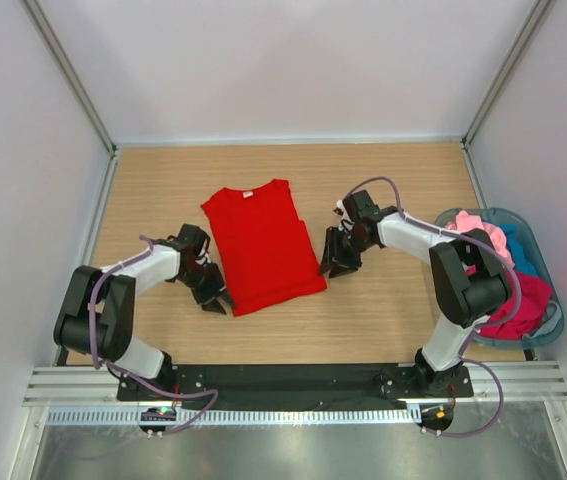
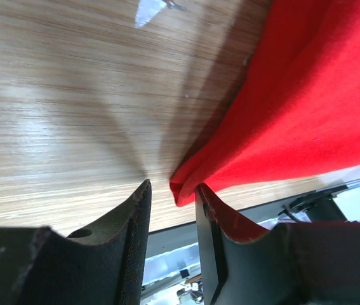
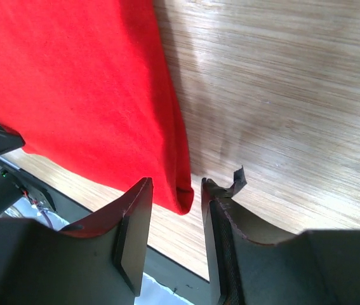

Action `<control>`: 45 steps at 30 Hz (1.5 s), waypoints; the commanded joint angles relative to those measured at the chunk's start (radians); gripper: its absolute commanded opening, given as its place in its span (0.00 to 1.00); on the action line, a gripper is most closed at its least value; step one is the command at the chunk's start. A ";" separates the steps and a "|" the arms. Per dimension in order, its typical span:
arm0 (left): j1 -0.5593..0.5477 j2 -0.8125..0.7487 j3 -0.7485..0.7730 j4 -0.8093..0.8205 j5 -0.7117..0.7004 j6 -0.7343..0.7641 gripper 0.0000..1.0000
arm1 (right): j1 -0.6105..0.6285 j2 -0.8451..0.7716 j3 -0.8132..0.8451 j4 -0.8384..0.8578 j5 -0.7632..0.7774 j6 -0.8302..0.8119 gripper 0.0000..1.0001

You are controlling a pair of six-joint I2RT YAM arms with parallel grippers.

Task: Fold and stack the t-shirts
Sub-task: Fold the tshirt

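Observation:
A bright red t-shirt (image 1: pixel 261 250) lies flat on the wooden table, sleeves folded in, with its white neck label (image 1: pixel 247 193) at the far end. My left gripper (image 1: pixel 218 300) is at the shirt's near left corner. In the left wrist view that corner (image 2: pixel 183 190) lies between the open jaws of the left gripper (image 2: pixel 172 190), unpinched. My right gripper (image 1: pixel 333 268) is at the near right corner. In the right wrist view that corner (image 3: pixel 181 202) sits between the open jaws of the right gripper (image 3: pixel 176 187). Pink (image 1: pixel 483 232), teal-blue (image 1: pixel 521 255) and crimson (image 1: pixel 523 300) t-shirts lie bunched in the basket.
A translucent blue-grey plastic basket (image 1: pixel 557 310) stands at the right edge of the table beside the right arm. White walls with metal posts close the table on three sides. A black base rail (image 1: pixel 293 380) runs along the near edge.

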 commanded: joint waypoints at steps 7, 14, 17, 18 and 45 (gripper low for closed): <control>-0.015 -0.005 -0.060 0.036 -0.010 -0.032 0.34 | 0.001 0.049 -0.061 0.016 -0.007 -0.007 0.41; -0.013 0.013 -0.100 0.036 -0.040 -0.024 0.30 | 0.002 0.047 -0.100 0.022 0.033 -0.015 0.30; -0.013 -0.010 -0.079 0.019 -0.051 -0.023 0.30 | 0.002 0.043 -0.080 0.016 0.022 -0.008 0.25; -0.013 -0.025 -0.068 -0.001 -0.054 -0.021 0.31 | 0.001 0.040 -0.075 0.016 0.018 -0.001 0.25; -0.044 -0.097 -0.037 0.010 -0.031 -0.075 0.40 | 0.015 -0.011 -0.123 0.081 -0.084 0.073 0.44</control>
